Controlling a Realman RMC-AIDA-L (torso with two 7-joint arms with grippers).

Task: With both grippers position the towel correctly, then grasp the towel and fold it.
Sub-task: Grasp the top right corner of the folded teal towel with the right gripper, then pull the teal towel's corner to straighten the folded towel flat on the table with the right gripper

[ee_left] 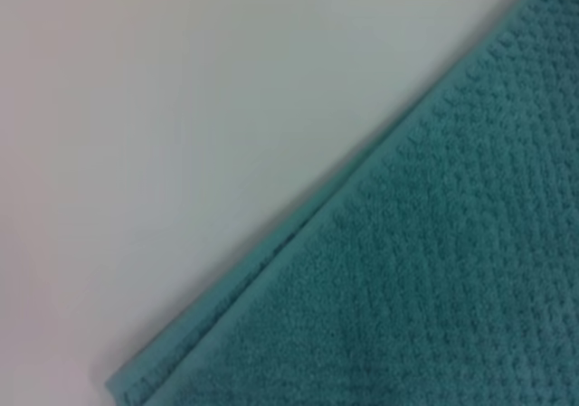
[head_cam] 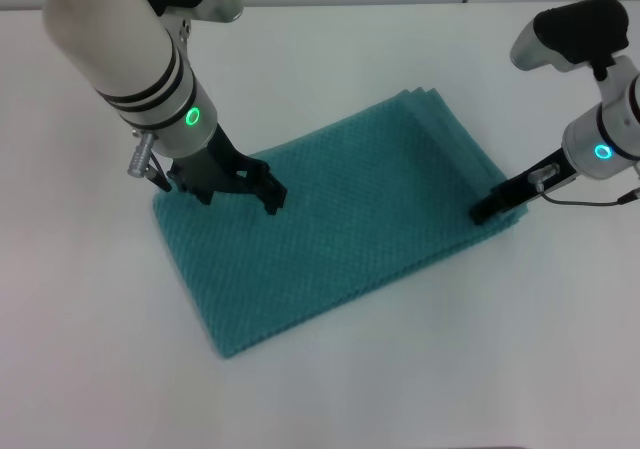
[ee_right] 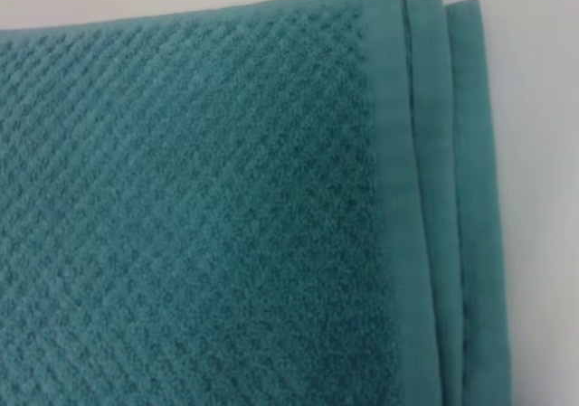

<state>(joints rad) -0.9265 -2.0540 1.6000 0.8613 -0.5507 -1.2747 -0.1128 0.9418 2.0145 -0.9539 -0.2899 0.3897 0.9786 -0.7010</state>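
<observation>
A teal-green towel (head_cam: pixel 340 224) with a waffle-dimpled weave lies flat on a white surface, folded into a long rectangle set diagonally across the head view. Its far short end shows three stacked, smooth-hemmed layers, slightly offset from one another, seen close in the right wrist view (ee_right: pixel 226 207). The left wrist view shows one straight edge (ee_left: pixel 407 270) with a thin lower layer peeking out along it.
</observation>
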